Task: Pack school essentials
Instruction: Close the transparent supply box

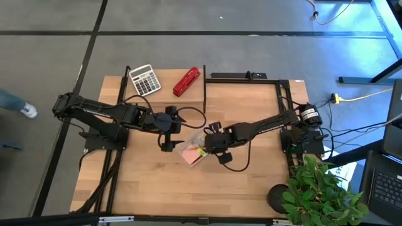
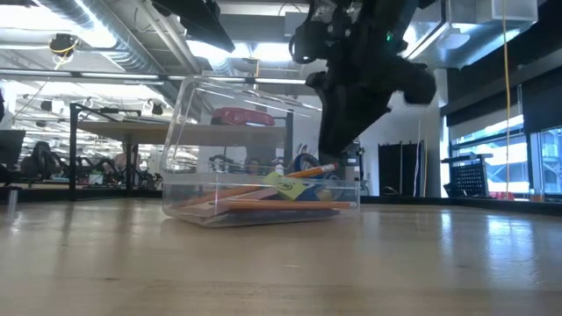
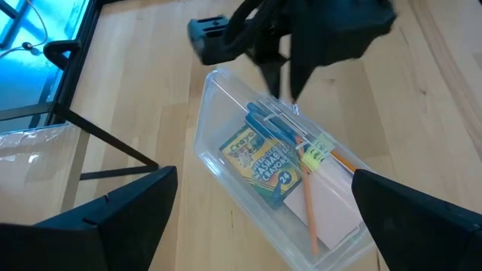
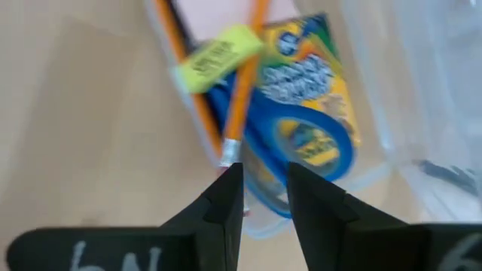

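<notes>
A clear plastic box (image 3: 213,154) lies mid-table. It holds a crayon box (image 3: 260,162), blue-handled scissors (image 3: 275,128), orange pencils (image 3: 309,211), a yellow-green eraser (image 3: 316,154) and a pink pad (image 3: 331,203). One pencil (image 2: 309,170) leans up out of the pile. My right gripper (image 4: 263,184) hangs over the box's end, pointing steeply down, open by a narrow gap, with that pencil's rubber end (image 4: 230,154) just off one fingertip. My left gripper (image 1: 173,130) stands wide open above the table, left of the box, with nothing between its fingers. My right gripper stands with one fingertip (image 4: 232,181) right at the leaning pencil's rubber end (image 4: 229,156); I cannot tell whether they touch. Nothing lies between the two fingers. The pencil's other end rests among the things in the box.
A white-grey calculator (image 1: 144,80) and a red stapler (image 1: 186,81) lie at the table's far edge. A black frame (image 1: 245,76) borders the far right part. A potted plant (image 1: 320,188) stands at the near right corner. Bare wood stretches along the near side.
</notes>
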